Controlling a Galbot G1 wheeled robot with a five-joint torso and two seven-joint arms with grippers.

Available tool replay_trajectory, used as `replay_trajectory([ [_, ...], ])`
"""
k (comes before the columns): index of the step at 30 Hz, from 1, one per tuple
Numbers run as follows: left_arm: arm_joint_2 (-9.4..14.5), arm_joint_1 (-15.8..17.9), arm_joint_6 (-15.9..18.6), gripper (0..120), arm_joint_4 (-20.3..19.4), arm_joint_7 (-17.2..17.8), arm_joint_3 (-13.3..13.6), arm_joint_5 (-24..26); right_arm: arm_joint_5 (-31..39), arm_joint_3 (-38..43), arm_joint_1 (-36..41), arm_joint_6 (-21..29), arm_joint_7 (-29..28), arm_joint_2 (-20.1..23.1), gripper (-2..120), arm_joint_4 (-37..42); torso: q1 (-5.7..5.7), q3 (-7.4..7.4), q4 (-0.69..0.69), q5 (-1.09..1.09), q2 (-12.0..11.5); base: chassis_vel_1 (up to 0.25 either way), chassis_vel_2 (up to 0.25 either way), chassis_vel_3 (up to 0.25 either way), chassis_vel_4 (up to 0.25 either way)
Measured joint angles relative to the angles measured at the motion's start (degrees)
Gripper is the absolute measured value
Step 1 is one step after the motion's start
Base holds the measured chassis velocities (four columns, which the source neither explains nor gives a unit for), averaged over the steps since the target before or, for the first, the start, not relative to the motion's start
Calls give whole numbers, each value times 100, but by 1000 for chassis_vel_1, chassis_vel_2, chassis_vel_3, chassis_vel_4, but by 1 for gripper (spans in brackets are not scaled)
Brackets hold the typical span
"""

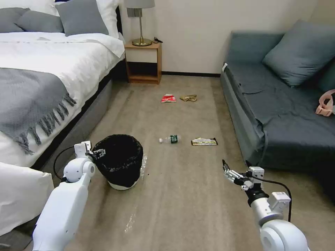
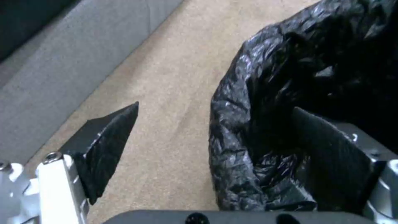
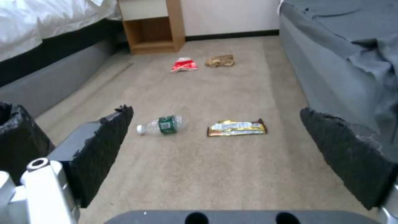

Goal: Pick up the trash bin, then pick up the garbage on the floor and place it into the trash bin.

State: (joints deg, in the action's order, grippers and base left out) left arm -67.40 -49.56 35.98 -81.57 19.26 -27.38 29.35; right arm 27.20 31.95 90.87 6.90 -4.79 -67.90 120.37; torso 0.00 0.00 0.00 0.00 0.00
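The left gripper (image 1: 98, 153) sits at the near-left rim of the trash bin (image 1: 120, 164), which stands on the carpet (image 1: 181, 202) beside the bed (image 1: 42, 80). In the left wrist view its two black-padded fingers (image 2: 105, 146) are spread apart and straddle the bin's rim: one finger is outside over the carpet, the other is inside the bin against the wrinkly black bag (image 2: 265, 124). The jaws have not closed on the rim. The bin is round, low and white at the base, with the black liner folded over its top.

The right gripper (image 1: 227, 171) hovers above bare carpet, well to the right of the bin and near the front of the grey sofa (image 1: 279, 115). Its fingers (image 3: 101, 146) are wide apart and hold nothing.

Beyond the right gripper lies the garbage in two pairs. Nearer, a clear bottle (image 1: 170, 139) with a white cap and green label lies on its side; the label's writing is too small to read. Just to its right lies a flat yellow-black wrapper (image 1: 204, 141), its print also unreadable. Farther off, toward the wall, a red-white snack bag (image 1: 168, 98) lies just left of a brown paper wad (image 1: 188, 98).

A wooden nightstand (image 1: 143, 62) with a brass lamp (image 1: 140, 24) stands at the wall between bed and sofa.
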Motion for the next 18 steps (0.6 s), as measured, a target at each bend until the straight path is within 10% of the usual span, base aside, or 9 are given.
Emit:
replay_trajectory([
  [9, -44, -8, 28, 96, 84, -5, 3, -4, -135, -128, 6, -17, 70, -39, 100, -42, 0, -1, 0, 0, 0, 0, 0, 0, 0],
  [18, -112, -66, 60, 65, 157, -6, -17, -72, -325, -197, 120, -65, 184, -71, 100, 18, 0, -1, 0, 1, 0, 0, 0, 0, 0],
])
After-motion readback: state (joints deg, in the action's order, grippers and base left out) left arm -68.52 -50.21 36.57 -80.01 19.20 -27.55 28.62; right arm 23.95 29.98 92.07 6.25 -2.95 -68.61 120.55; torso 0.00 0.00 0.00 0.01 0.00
